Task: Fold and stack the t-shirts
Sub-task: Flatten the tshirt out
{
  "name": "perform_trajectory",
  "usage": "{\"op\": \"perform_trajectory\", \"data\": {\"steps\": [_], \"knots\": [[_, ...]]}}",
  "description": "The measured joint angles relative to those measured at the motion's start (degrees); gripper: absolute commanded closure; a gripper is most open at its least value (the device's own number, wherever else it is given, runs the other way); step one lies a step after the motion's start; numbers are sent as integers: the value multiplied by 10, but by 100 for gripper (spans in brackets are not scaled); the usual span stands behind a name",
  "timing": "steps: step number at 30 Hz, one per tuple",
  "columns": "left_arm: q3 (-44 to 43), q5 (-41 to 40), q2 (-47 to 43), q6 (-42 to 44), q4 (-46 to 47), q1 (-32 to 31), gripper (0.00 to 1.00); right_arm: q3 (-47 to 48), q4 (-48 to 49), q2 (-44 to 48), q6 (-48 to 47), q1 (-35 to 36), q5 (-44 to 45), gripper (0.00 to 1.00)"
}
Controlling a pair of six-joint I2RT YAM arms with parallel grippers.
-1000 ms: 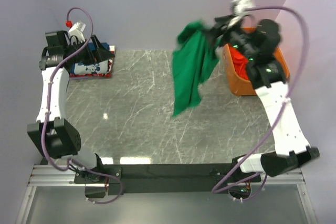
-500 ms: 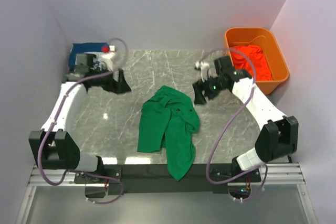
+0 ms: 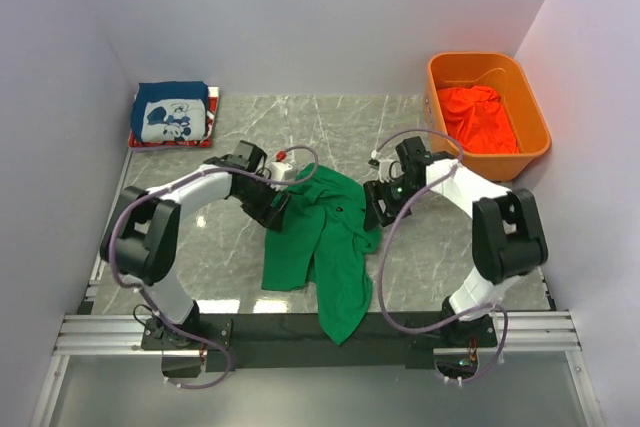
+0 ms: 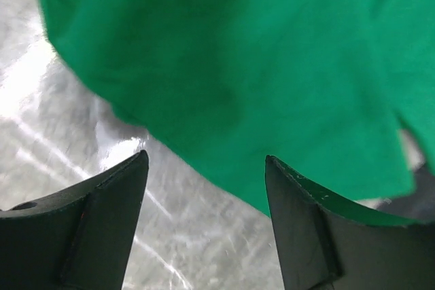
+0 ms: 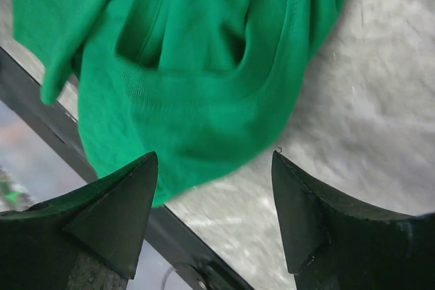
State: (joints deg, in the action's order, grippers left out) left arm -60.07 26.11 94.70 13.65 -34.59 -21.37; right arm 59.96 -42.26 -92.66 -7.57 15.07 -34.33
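Marble table [image 3: 450, 247] first: the green t-shirt [image 3: 325, 237] lies crumpled at its near-middle, one end spilling over the near edge. At the far-right corner the orange bin [image 3: 520, 164] holds the orange-red t-shirt [image 3: 480, 117]. At the far-left corner the dark blue t-shirt [image 3: 172, 117] sits folded on the red one [image 3: 170, 143].

The left gripper [image 3: 278, 202] is at the green shirt's far-left edge and the right gripper [image 3: 375, 205] is at its right edge. Each wrist view shows fingers [image 4: 109, 195] apart, cloth under them and nothing pinched.

This looks like the flattening step. Each hand wants a single layer at an outer edge, not a bunched fold. Then draw the cloth apart and away from the near edge, so it lies flat before any fold.
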Motion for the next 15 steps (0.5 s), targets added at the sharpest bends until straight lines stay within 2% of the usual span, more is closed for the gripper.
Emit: {"op": "perform_trajectory", "data": {"steps": [3, 4, 7, 8, 11, 12, 15], "knots": [[0, -36, 33, -14, 23, -15, 28, 22, 5, -49, 19, 0, -13, 26], [0, -46, 42, -18, 31, -16, 31, 33, 6, -69, 23, 0, -16, 29], [-13, -67, 57, -35, 54, -16, 49, 64, 5, -116, 27, 0, -25, 50], [-16, -73, 63, -38, 60, -16, 64, 73, 4, -128, 27, 0, -28, 60], [-26, -96, 77, -45, 76, -16, 99, 93, -10, -142, 21, -2, -28, 69], [-29, -101, 79, -42, 76, -13, 99, 103, -20, -143, 18, -5, -28, 75], [-30, -100, 79, -34, 71, -2, 99, 143, -40, -144, 7, -21, -20, 82]]}}
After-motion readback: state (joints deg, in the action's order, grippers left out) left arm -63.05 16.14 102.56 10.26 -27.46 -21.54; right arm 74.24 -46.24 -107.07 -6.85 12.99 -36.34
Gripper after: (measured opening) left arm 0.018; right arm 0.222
